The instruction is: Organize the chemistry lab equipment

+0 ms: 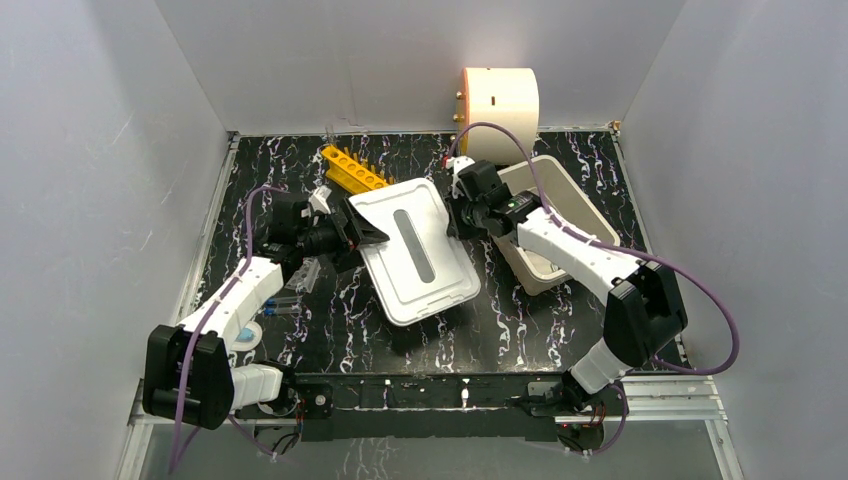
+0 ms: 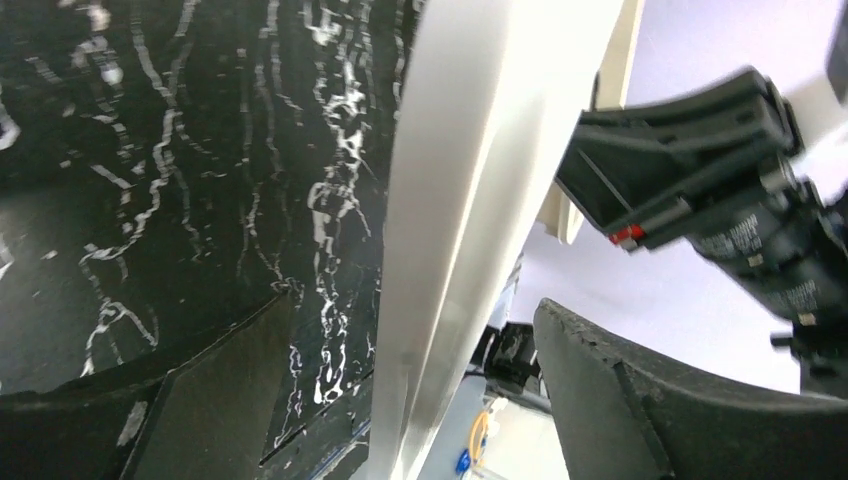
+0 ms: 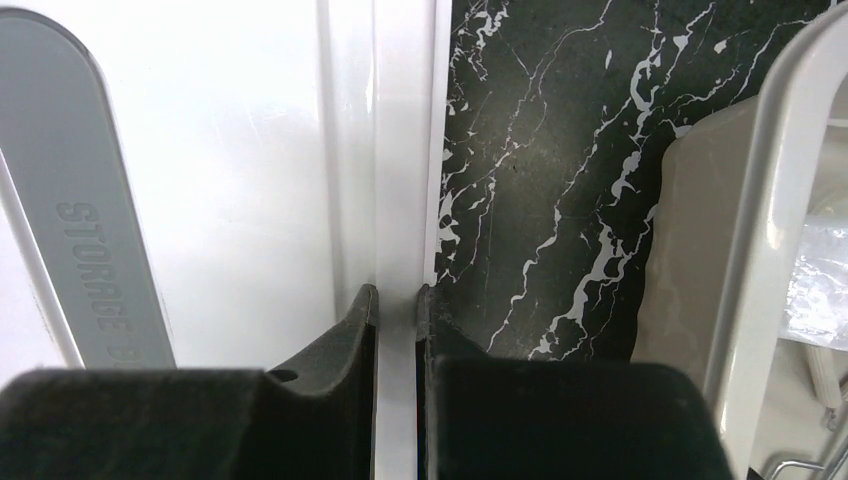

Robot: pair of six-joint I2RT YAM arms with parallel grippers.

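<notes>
The flat lid [image 1: 440, 280] sits in the middle of the scene, slanted, with one arm at each of its long edges. The right fingers [image 3: 330, 350] are pinched onto the lid's raised rim, with the rim filling the narrow slot between them. The wrist view shows the grey inset strip lettered "STORAGE" just beside that grip. The left fingers [image 2: 640, 400] stand wide apart and straddle the opposite edge of the lid. The white rim passes between them with a gap on both sides, so neither finger is pressed on it. In the left wrist view the lid is seen edge-on and looks tilted. Whether it is wholly off the worktop [image 1: 520, 320] I cannot tell.

The white tub [image 1: 570, 190] stands open on the right, just beside the lid's right edge and partly under the right arm. The right wrist view shows something clear and crinkled and a bit of thin wire inside it, but not enough to name them. The yellow tube rack [image 1: 352, 168] lies on the worktop behind the lid's far left corner, close to the left arm's wrist. A few small clear items [image 1: 290, 300] lie beside the left forearm, too small to make out. The cream drum [image 1: 500, 100] stands at the back wall behind the tub
</notes>
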